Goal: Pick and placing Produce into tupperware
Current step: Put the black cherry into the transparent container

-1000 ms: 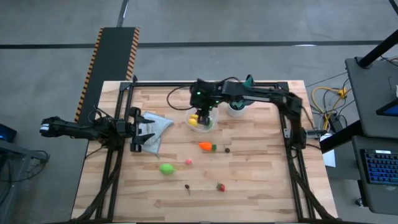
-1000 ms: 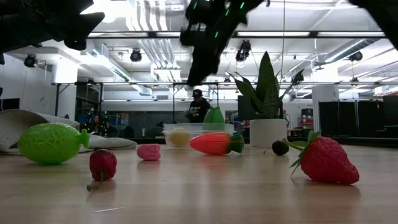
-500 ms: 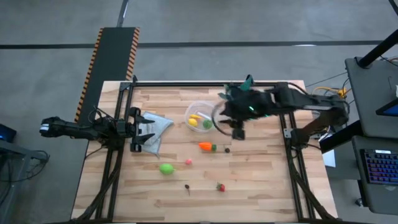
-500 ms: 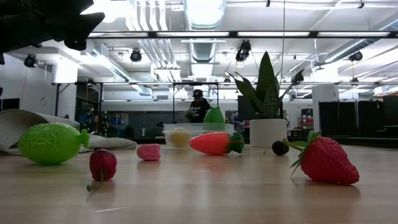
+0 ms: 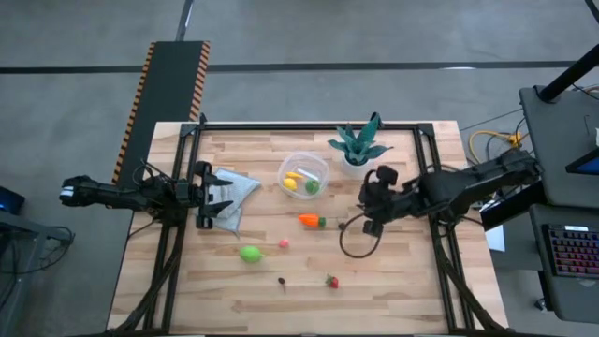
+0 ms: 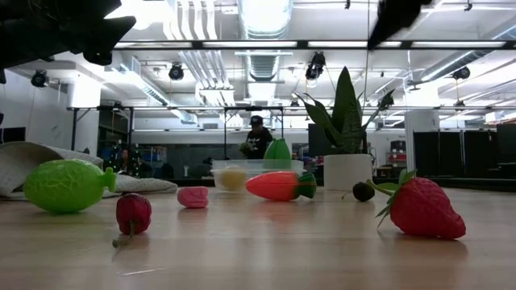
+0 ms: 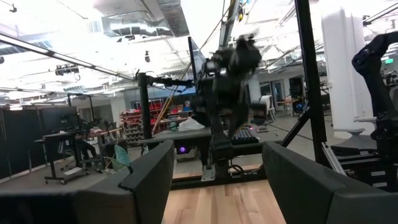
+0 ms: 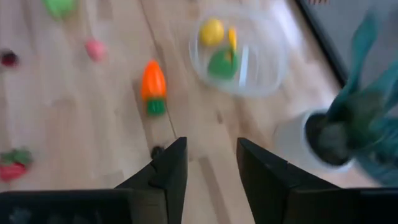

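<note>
The clear round tupperware bowl (image 5: 303,175) stands far of the table's middle, with a yellow lemon (image 5: 292,183) and a green piece (image 5: 312,186) inside it. On the wood lie the orange carrot (image 5: 310,221), a dark bit (image 5: 343,226), a green fruit (image 5: 250,253), a pink bit (image 5: 284,243), another dark bit (image 5: 281,280) and the red strawberry (image 5: 331,281). My right gripper (image 5: 368,217) hangs open in the air right of the carrot, holding nothing; its wrist view shows the carrot (image 8: 152,84) and bowl (image 8: 239,53) ahead. My left gripper (image 5: 211,197) waits open at the left edge.
The teal potted plant (image 5: 358,150) stands right of the bowl, close to my right arm. A pale blue-grey cloth (image 5: 234,192) lies by my left gripper. A black cable loop (image 5: 356,239) hangs under the right arm. Bare wood lies along the near and right edges.
My right gripper has swung away from above the bowl, toward the table's right and near side, passing the plant, and now hangs right of the carrot. In the low view the arm has left the space over the bowl. The produce and bowl have stayed put.
</note>
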